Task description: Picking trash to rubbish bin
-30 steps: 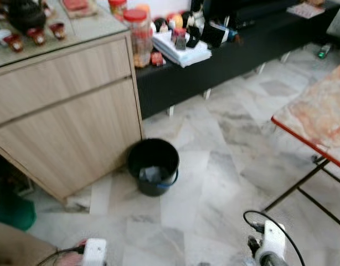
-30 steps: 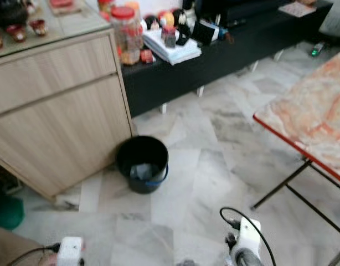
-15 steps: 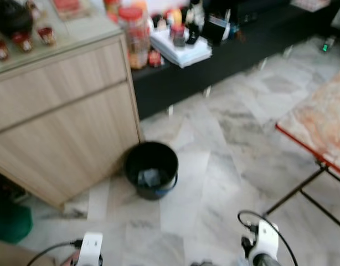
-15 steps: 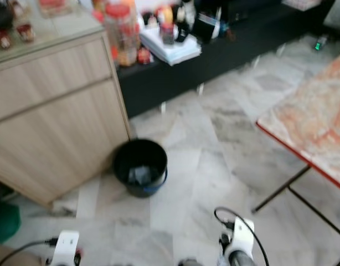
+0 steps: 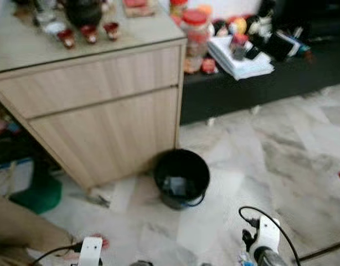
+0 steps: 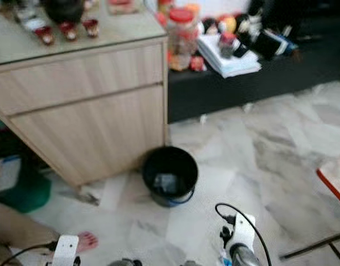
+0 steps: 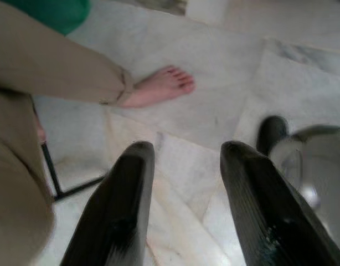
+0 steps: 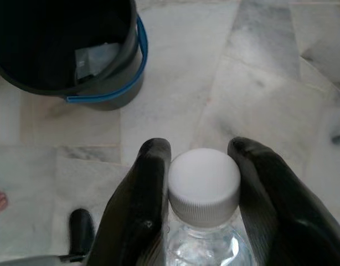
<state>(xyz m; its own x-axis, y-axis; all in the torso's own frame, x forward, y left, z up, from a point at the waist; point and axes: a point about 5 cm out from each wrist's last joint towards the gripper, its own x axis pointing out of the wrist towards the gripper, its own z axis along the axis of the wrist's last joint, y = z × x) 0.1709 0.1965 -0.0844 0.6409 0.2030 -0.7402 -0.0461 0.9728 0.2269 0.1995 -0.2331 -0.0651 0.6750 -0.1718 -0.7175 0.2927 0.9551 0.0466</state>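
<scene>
A black rubbish bin (image 5: 181,178) with a blue handle stands on the marble floor against the wooden cabinet; a pale scrap lies inside it. The bin (image 8: 70,50) is also in the right wrist view, ahead of my right gripper (image 8: 203,183), which is shut on a clear plastic bottle (image 8: 204,188) with a white cap. My right wrist (image 5: 264,238) shows low in the head views, short of the bin. My left gripper (image 7: 184,166) is open with nothing between its fingers, over the floor near a person's bare foot (image 7: 161,88).
A wooden cabinet (image 5: 98,105) with cups on top stands left of the bin. A black low shelf (image 5: 258,83) with jars and papers runs behind. A person's leg (image 5: 20,227) and foot are at lower left. A green object (image 5: 37,194) sits by the cabinet.
The camera has turned left, so the bin and cabinet sit further right in the picture and the red-edged table has slid mostly out of view. A person's foot now shows at lower left.
</scene>
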